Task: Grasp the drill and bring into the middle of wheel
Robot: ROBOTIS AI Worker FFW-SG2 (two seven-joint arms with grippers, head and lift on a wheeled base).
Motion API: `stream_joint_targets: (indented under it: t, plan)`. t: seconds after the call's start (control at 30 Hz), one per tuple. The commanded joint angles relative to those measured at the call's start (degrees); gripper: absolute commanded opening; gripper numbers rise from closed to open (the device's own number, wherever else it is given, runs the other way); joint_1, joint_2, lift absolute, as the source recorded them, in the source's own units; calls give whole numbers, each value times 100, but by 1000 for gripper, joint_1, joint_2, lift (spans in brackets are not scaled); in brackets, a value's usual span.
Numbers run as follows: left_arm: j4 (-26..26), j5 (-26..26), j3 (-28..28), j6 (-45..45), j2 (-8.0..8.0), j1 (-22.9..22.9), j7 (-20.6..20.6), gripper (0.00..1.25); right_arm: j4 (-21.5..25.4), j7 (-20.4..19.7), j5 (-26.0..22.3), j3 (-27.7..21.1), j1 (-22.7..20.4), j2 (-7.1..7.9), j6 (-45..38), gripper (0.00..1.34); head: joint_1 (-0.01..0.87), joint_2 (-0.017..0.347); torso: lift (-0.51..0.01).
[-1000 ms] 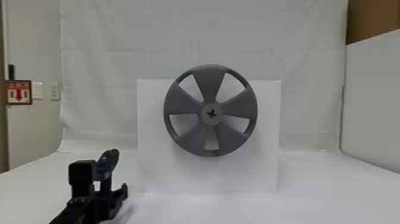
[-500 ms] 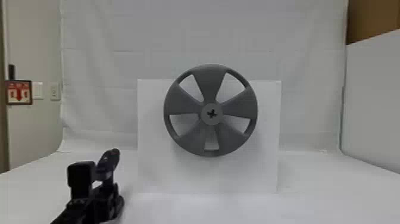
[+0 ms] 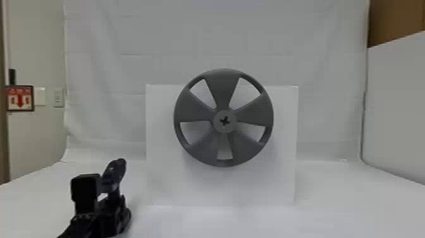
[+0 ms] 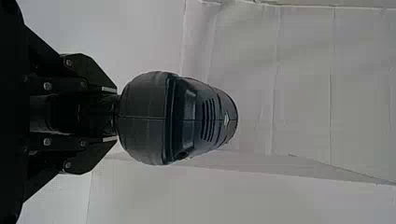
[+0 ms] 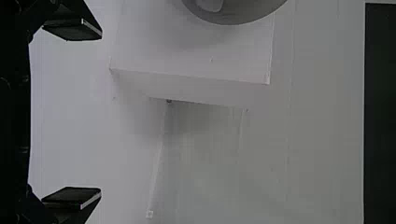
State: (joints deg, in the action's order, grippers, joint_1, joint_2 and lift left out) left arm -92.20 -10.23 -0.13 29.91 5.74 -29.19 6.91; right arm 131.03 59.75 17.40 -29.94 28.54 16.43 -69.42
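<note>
Left gripper (image 3: 116, 201) is clenched on the drill (image 3: 112, 177), apart from the grey wheel (image 3: 254, 112); right gripper (image 5: 101, 113) is released, fingers spread wide.

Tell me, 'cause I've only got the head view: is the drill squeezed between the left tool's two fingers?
Observer: Yes, the left tool has one finger on each side of the narrow part under the drill's body.
Operator: Cool! Is the right tool holding anything?
Observer: No, the right tool is wide open, with nothing between its fingers.
Operator: Does my drill have air slots?
Observer: Yup, a row of slots in its dark body.
</note>
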Motion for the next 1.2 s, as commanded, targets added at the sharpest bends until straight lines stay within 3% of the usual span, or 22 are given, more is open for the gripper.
stream_joint_targets:
  t: [0.0, 0.47, 0.77, 1.17]
  plan:
    - [-35, 56, 128, 6, -2, 19, -251, 49, 2, 2, 0, -21, -15, 1, -2, 1218, 54, 31, -403]
    - [-1969, 267, 92, 1043, 94, 573, -198, 26, 2, 2, -44, -82, 2, -17, -2, 1216, 54, 31, -403]
    - [-3111, -14, -163, 1720, 226, 792, -172, 26, 2, 2, -44, -82, 11, -34, -2, 1216, 54, 31, -403]
    - [-4096, -251, -549, 2519, 305, 748, -172, 28, 2, 2, -44, -117, 20, -43, -2, 1216, 54, 31, -403]
